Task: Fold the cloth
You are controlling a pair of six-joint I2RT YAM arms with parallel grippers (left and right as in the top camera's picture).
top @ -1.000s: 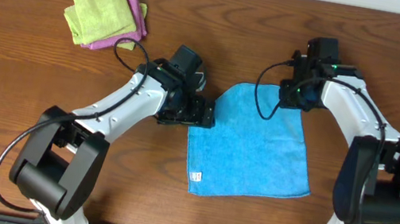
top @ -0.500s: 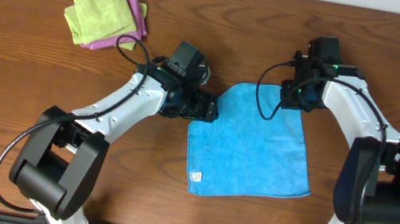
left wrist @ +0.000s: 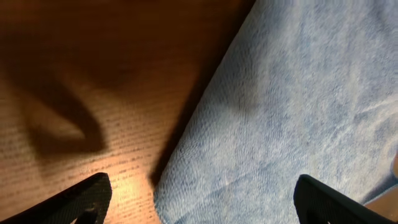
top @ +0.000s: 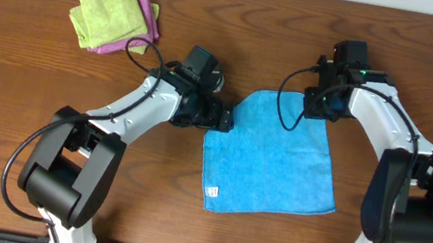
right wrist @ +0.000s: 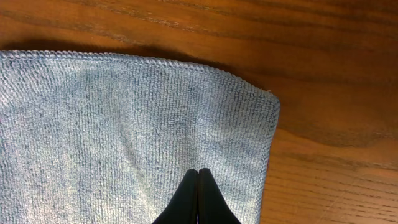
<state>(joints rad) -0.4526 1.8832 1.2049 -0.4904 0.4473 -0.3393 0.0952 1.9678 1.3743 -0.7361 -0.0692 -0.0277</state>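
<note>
On the worktop [top: 14,81] I see the cloth [top: 271,161] flat, but with its far left corner folded in — left fingers [left wrist: 87,196] spread empty at one corner, right fingers [right wrist: 199,196] shut over another.

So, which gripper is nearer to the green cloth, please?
Left. The left gripper is at the blue cloth's left edge, toward the green cloth; the right gripper is farther, at the blue cloth's far right corner.
</note>
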